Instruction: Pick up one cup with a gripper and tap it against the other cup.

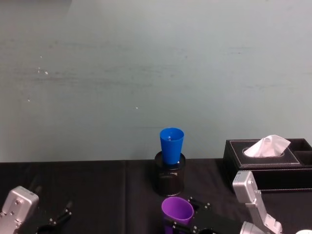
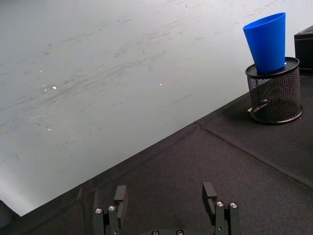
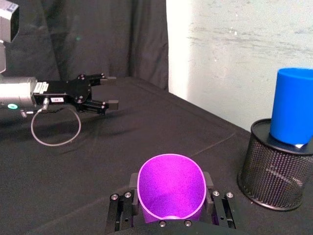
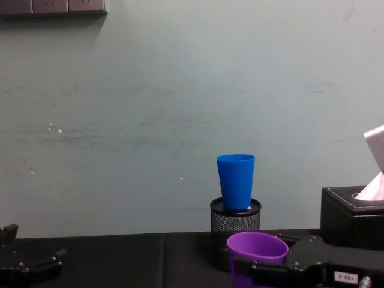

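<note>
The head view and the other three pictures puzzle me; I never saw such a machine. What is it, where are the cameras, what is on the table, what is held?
It is a robot with two arms, each ending in a black two-fingered gripper. One camera looks down from its head, one looks across the table from its chest, one rides on each wrist. On the black-clothed table stands a black wire-mesh pen holder with a blue plastic tapered cup sitting upright in its top, and to the right a black tissue box. The right gripper is closed on a purple plastic tapered cup, nearer the robot than the blue one. The left gripper is open and empty, low on the left.
</note>
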Robot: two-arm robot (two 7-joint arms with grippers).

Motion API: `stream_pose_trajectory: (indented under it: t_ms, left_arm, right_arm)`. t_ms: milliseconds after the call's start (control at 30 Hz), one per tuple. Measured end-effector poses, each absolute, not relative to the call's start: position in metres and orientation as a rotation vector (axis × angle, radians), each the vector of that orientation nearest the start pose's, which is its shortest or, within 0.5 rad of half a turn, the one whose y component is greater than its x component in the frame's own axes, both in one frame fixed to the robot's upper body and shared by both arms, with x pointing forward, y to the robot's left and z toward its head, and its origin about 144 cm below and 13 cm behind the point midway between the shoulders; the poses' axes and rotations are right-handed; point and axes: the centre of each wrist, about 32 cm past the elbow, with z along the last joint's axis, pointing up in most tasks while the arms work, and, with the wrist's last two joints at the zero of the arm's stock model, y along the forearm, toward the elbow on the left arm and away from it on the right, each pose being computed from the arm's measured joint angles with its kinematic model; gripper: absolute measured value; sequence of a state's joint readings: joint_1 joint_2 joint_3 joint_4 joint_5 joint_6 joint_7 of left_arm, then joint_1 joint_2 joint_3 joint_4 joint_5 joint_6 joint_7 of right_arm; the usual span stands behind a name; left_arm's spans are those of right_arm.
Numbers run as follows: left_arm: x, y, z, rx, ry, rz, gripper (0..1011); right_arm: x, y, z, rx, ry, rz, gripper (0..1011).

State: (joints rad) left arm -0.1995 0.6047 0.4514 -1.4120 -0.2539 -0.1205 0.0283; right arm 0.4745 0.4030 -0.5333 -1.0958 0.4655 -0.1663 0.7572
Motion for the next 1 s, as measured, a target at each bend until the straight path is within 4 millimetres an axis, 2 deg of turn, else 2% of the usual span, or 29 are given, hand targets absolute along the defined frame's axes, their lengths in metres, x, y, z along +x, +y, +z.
stream_pose_trajectory:
  t_ms: [400, 1000]
  left_arm:
    - [0.489, 0.31, 1.14, 0.304, -0.285, 1.248, 1000]
    - [0.489, 0.31, 1.14, 0.304, -0.285, 1.248, 1000]
  right_arm:
    - [0.567, -0.266, 1.132, -0.102, -0.032, -0.536, 733]
    - [0.566, -0.267, 1.129, -0.126, -0.032, -0.536, 733]
